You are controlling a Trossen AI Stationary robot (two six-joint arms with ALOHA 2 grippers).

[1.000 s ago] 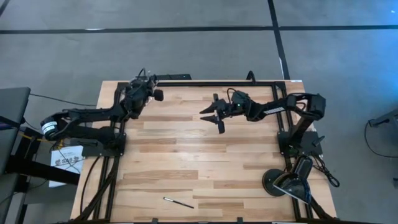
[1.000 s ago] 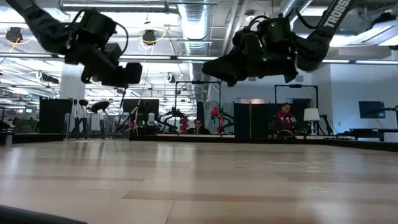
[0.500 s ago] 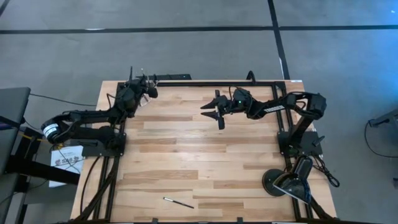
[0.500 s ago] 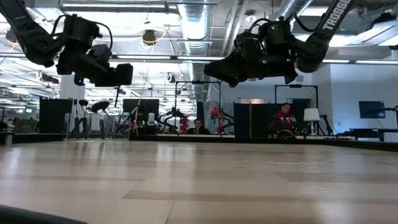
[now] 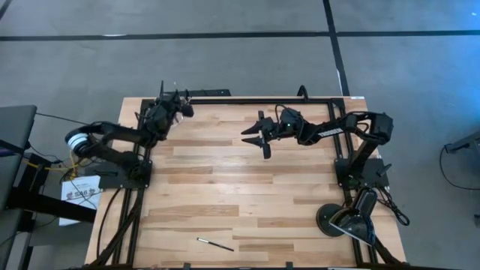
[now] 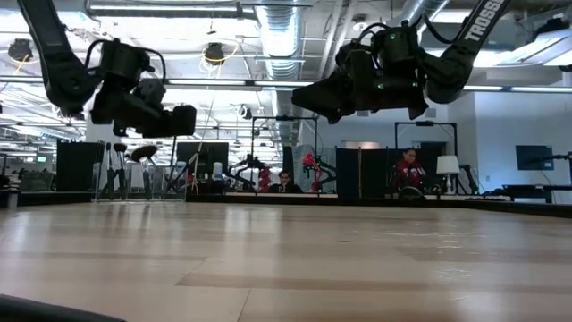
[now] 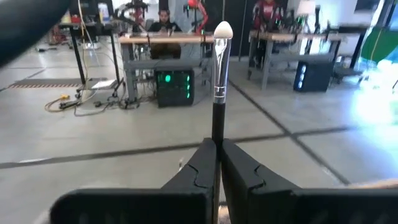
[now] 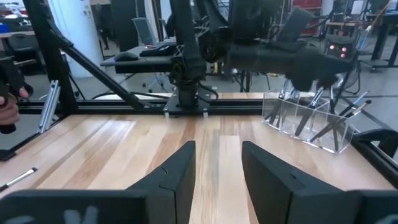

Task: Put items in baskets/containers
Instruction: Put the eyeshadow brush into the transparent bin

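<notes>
My left gripper [image 5: 178, 109] hovers above the table's far left corner, shut on a slim makeup brush [image 7: 218, 81] with a dark handle, silvery ferrule and pale bristle tip. In the right wrist view a clear plastic container [image 8: 308, 121] stands on the table under the left arm, with several brushes leaning inside it. My right gripper [image 5: 259, 136] hangs open over the far middle of the table, touching nothing. One more brush [image 5: 215, 244] lies flat near the table's near edge. My left gripper [image 7: 217, 146] pinches the brush's dark handle [image 7: 217, 127] between its two fingers, below the ferrule. The fingers lie along the brush, which sticks straight out past their tips, bristle end away from the gripper. The brush is lifted clear of the table.
A round black lamp base [image 5: 331, 219] sits at the near right corner beside the right arm's mount. A dark frame [image 5: 225, 96] runs along the far edge. Bare wood [image 5: 240, 195] stretches between the arms and the lone brush. People sit at desks in the room beyond.
The left arm has drawn back toward the far left corner and raised its elbow, and its gripper has turned and tipped a little downward. The right gripper has stayed still and open.
</notes>
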